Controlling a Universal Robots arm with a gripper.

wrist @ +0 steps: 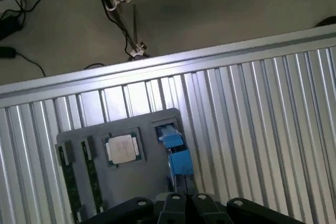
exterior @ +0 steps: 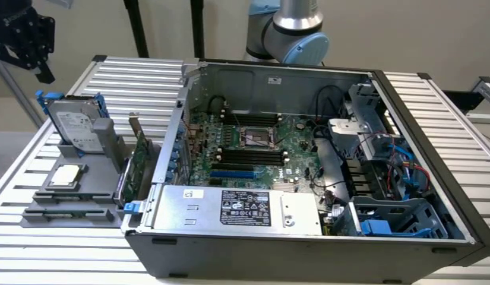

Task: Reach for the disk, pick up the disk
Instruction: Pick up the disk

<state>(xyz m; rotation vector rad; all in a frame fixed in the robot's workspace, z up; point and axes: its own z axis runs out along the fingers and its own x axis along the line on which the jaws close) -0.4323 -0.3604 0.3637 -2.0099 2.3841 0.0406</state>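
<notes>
Exterior view: gripper (exterior: 29, 53) hangs over the table's (exterior: 133, 77) edge at exterior view's left, apart from disk (exterior: 74, 127); released or clenched, can't tell. Disk stands upright at grey holder's (exterior: 70, 199) far corner, w/ CPU chip (exterior: 66, 175) near holder's middle.

Pincer (exterior: 27, 50) hangs high at ext. view's left, arm base (exterior: 296, 32) upright behind.

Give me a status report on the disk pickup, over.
Gripper high above the grey holder, apart from the disk. Disk upright in the holder, untouched, CPU chip lying next to it. Nothing between gripper and disk.
</notes>
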